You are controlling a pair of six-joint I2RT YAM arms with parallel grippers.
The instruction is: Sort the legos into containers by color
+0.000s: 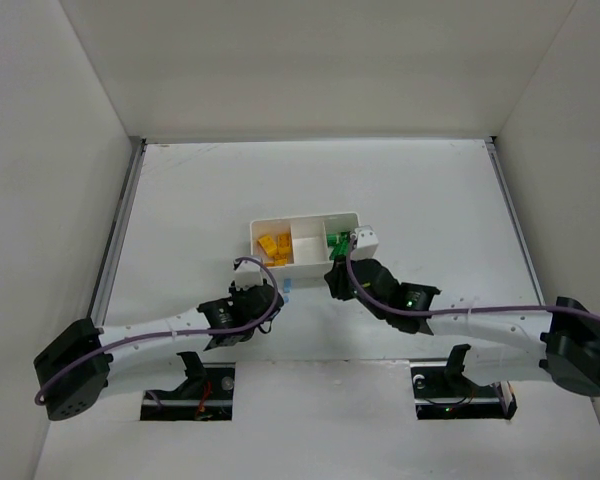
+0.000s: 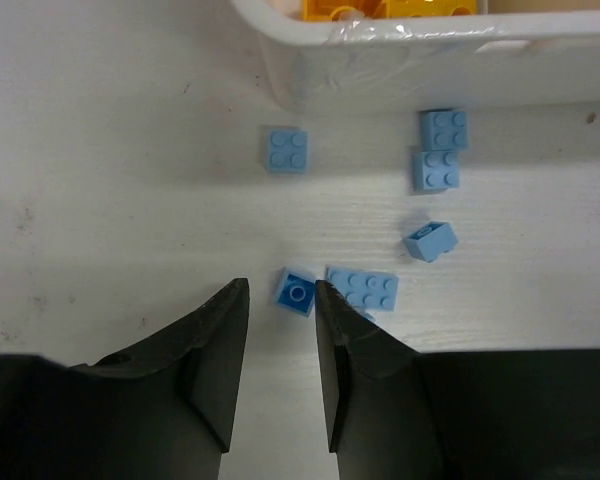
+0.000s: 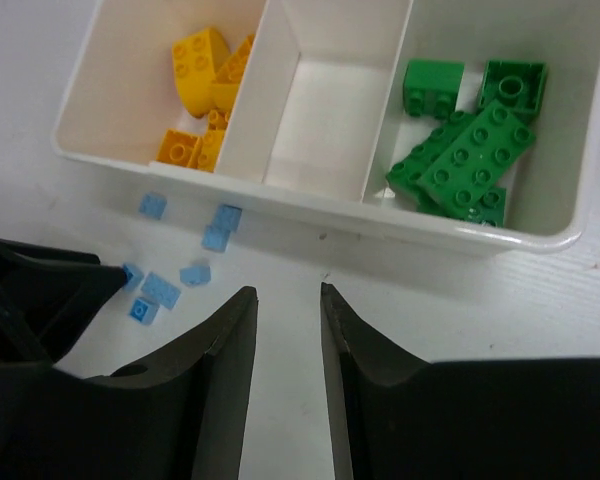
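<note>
Your left end effector (image 2: 280, 292): jaws slightly apart, empty, small light-blue plastic studded brick (image 2: 296, 293) just ahead between its tips on white counter (image 2: 100, 200) | right end effector (image 3: 288, 295): jaws slightly apart, empty, near white plastic three-compartment tray (image 3: 310, 205) | both arms angled inward.

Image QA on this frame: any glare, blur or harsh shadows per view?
Top external: flat, even light, faint shadows; tray contents are just color blobs. Left wrist: blue legos sharp, highlights on the tray rim, left gripper nearly black. Right wrist: tray and green legos sharp, soft shadows in the compartments, right gripper underexposed.
</note>
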